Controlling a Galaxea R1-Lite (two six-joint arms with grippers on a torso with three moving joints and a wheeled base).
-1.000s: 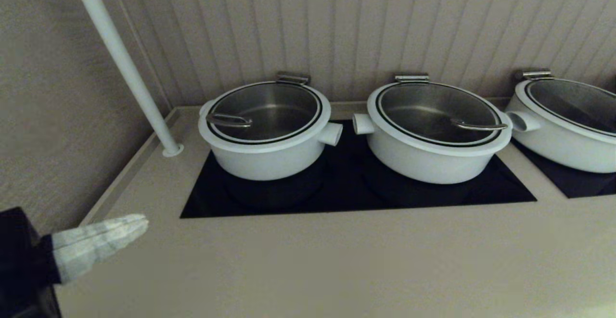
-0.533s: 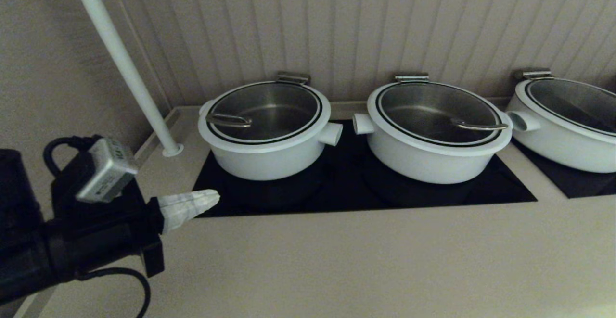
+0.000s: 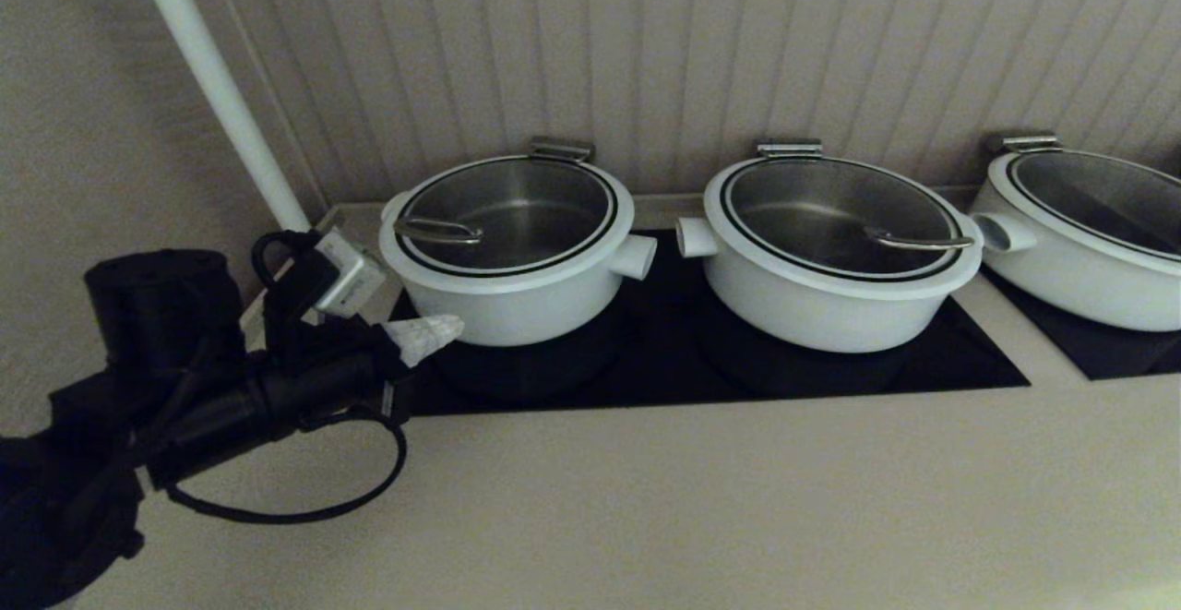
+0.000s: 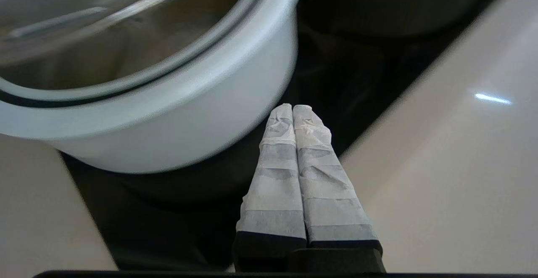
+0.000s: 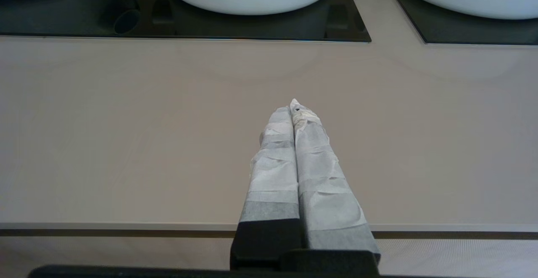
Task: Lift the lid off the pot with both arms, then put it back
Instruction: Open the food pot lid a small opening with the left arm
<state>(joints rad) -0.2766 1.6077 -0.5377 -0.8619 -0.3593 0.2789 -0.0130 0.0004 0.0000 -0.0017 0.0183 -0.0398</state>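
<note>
The pot point(image 3: 513, 307) is the leftmost white one on the black cooktop point(image 3: 664, 365). Its glass lid point(image 3: 513, 209) lies shut on it, with the wire handle point(image 3: 439, 230) towards the left. My left gripper point(image 3: 445, 329) is shut and empty, low beside the pot's front left wall, close to it. In the left wrist view the taped fingertips point(image 4: 293, 106) point past the pot's wall point(image 4: 189, 114), with the lid point(image 4: 105, 38) above. My right gripper point(image 5: 294, 105) is shut and empty over the beige counter near its front edge, out of the head view.
Two twin white pots with lids stand to the right, one in the middle point(image 3: 830, 301) and one at the far right point(image 3: 1079, 269). A white pole point(image 3: 221, 102) rises at the back left behind my left arm. A ribbed wall closes the back. The beige counter point(image 3: 701, 499) spreads in front.
My left arm has swung forward and to the right from the counter's left corner, bringing its shut gripper down beside the leftmost pot. The pots and lids have not moved.
</note>
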